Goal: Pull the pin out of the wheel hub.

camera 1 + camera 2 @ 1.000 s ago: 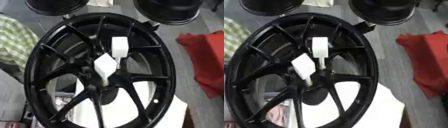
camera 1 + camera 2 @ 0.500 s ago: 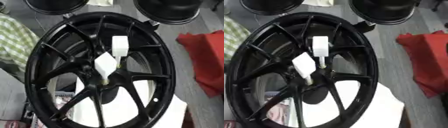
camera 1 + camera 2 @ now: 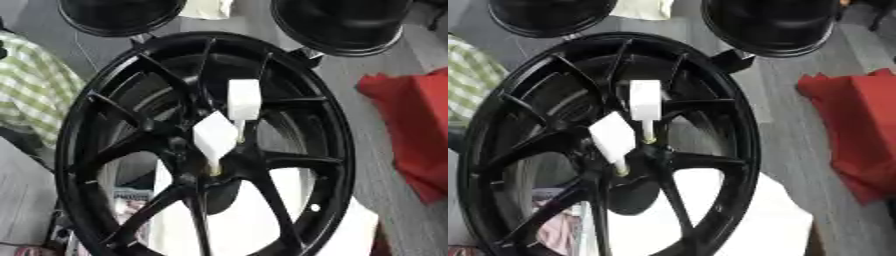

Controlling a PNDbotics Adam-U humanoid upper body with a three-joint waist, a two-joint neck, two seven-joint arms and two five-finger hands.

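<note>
Nearest, a white block (image 3: 262, 220) shows through the lower spokes of the black wheel hub (image 3: 337, 150); printed paper (image 3: 129, 207) lies at its lower left. The wheel hub fills most of the view, its near rim cut off by the bottom edge.

At the centre, two white-capped pins stand in the hub. The lower pin (image 3: 214, 137) tilts left with its thin shaft down in a bolt hole; the upper pin (image 3: 243, 100) sits just beyond it, upright. Their caps are close, nearly touching. Open gaps between the spokes surround both.

No robot hand shows in either view, so whether spread or pinching cannot be told.

Right of the rim, a strip of grey surface (image 3: 372, 130) separates the wheel from a red cloth (image 3: 855, 125). Left, checked green fabric (image 3: 35, 87) lies beside the rim.

Farthest, two black round objects (image 3: 341, 22) sit at the top edge, close against the rim.

Against a second ago, pins and wheel sit unchanged.
</note>
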